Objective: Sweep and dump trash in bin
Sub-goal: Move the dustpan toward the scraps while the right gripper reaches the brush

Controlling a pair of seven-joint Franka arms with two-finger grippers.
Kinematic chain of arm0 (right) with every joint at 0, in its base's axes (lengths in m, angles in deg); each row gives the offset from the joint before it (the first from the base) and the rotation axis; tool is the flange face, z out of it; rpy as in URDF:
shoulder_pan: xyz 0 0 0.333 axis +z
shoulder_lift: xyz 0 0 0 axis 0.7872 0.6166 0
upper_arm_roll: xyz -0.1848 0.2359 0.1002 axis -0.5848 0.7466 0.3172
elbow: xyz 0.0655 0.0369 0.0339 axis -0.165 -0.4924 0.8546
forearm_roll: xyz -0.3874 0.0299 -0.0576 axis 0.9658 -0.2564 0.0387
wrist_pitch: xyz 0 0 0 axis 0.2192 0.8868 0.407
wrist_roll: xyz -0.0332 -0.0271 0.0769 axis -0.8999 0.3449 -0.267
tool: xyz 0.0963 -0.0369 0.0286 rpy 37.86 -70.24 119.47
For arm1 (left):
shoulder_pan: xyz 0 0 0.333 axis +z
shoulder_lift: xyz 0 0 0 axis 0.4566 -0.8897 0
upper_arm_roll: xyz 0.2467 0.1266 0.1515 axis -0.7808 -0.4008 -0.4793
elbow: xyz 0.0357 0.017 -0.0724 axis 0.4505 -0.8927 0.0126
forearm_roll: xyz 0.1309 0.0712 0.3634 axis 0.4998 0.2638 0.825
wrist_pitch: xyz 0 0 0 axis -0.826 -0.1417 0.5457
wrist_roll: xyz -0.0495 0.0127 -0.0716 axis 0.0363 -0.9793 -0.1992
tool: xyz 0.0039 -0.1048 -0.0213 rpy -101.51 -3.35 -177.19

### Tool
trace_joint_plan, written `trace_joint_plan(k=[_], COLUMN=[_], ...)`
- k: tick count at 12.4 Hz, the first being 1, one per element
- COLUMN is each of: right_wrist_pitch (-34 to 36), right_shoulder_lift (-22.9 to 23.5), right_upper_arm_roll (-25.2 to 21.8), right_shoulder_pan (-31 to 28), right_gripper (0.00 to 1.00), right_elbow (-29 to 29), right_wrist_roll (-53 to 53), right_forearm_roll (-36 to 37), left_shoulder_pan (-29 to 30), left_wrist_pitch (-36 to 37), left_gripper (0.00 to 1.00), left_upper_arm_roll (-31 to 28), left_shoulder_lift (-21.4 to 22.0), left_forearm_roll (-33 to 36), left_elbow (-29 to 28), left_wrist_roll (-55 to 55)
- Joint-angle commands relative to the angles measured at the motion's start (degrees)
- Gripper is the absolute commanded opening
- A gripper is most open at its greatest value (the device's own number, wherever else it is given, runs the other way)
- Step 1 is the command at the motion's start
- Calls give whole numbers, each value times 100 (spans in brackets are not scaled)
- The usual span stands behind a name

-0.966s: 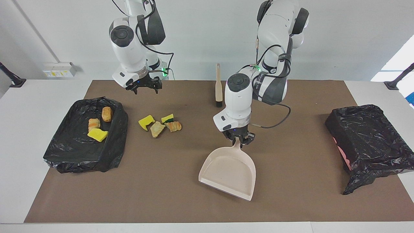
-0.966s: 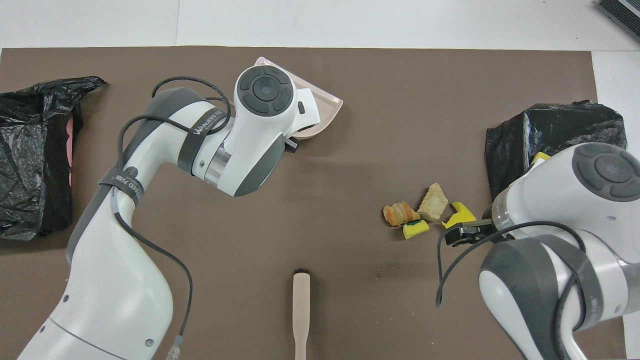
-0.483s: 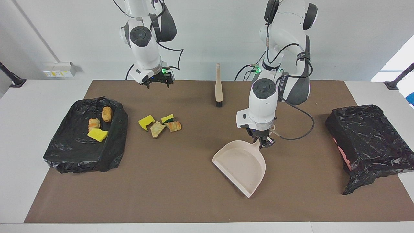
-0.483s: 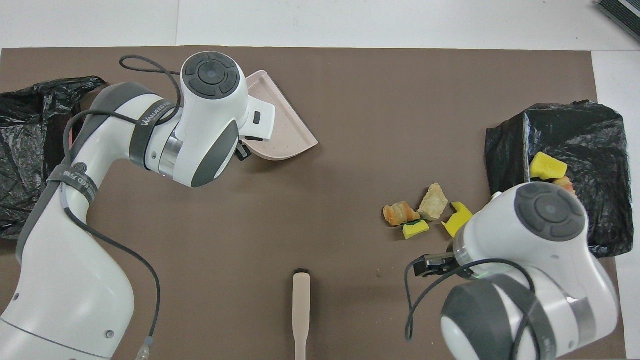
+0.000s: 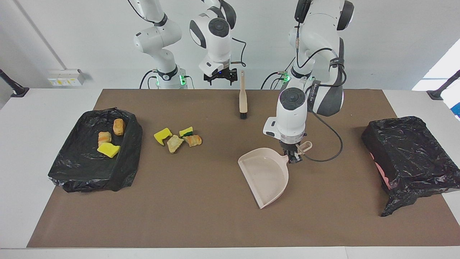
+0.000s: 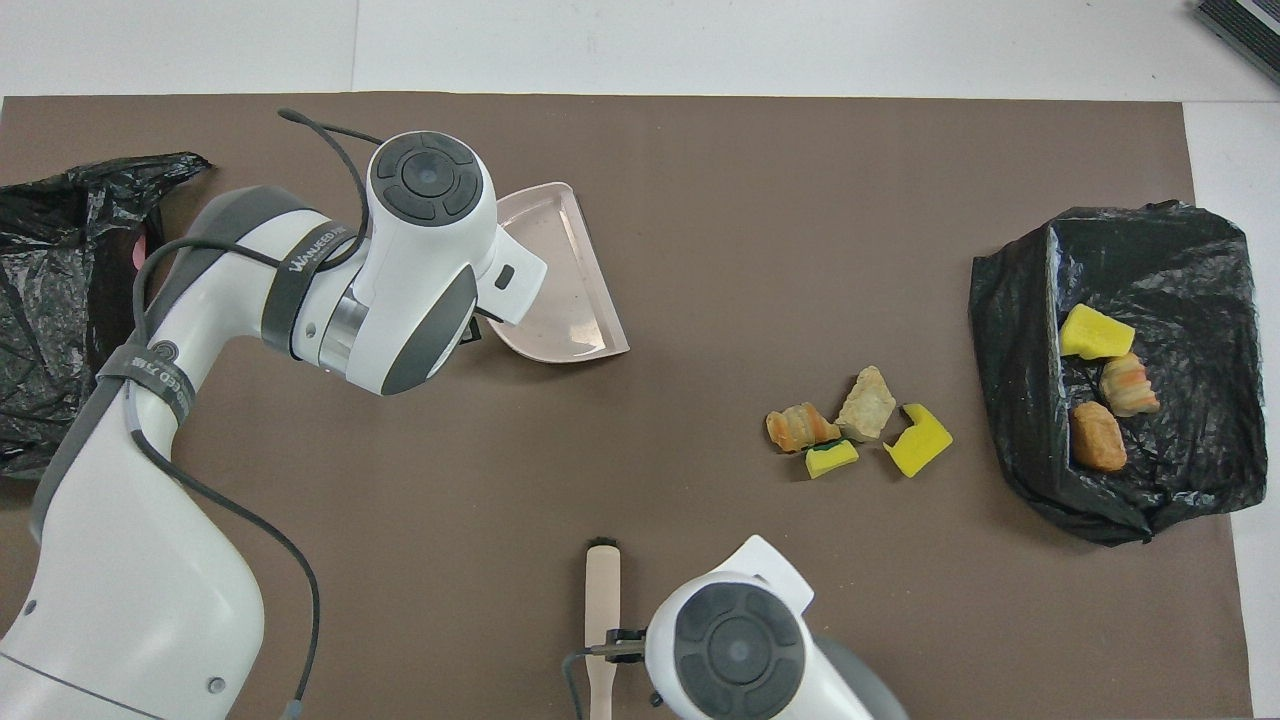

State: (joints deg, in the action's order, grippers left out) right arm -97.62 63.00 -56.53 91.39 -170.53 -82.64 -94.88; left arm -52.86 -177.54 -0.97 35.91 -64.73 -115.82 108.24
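Left gripper (image 5: 294,157) is clamping the dustpan (image 5: 266,176) handle, pan held above the table. Right gripper (image 5: 220,76) is hanging wide open beside the brush (image 5: 243,97) handle. Four trash scraps (image 5: 177,137) are lying beside the bin (image 5: 72,169); three (image 5: 109,138) are sitting inside.

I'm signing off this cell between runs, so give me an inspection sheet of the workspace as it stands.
Surface: brown mat on a white table.
Job's things: four trash scraps loose on the mat; three more in the black-lined bin; dustpan; brush lying nearer the robots.
Clutter: second black-lined bin at the left arm's end.
Grippers: left gripper shut on the dustpan's handle; right gripper open, beside the brush handle's tip.
Cables: black cable loops from the left arm.
Surroundings: white wall, socket box.
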Motion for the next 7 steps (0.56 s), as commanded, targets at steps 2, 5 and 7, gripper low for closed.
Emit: trace_joint_plan(k=[2, 5, 7], right_wrist_pitch=[-1284, -1281, -1001], right_shoulder_lift=[1120, 1220, 1115], right_upper_arm_roll=[-40, -40, -40], right_shoulder_pan=[841, 1020, 1099], right_gripper=[100, 100, 100], right_elbow=[45, 19, 28], right_wrist_roll=[-1099, -1199, -1357], right_forearm_roll=[-209, -218, -218], left_shoulder_pan=[38, 73, 73], left_wrist_pitch=[-259, -268, -206], left_gripper=[0, 0, 0], left_upper_arm_roll=[-3, 6, 6], left_shoulder_lift=[523, 690, 734], left_forearm_roll=[189, 374, 374], left_elbow=[-876, -1177, -1265], left_wrist_roll=[742, 1040, 1058])
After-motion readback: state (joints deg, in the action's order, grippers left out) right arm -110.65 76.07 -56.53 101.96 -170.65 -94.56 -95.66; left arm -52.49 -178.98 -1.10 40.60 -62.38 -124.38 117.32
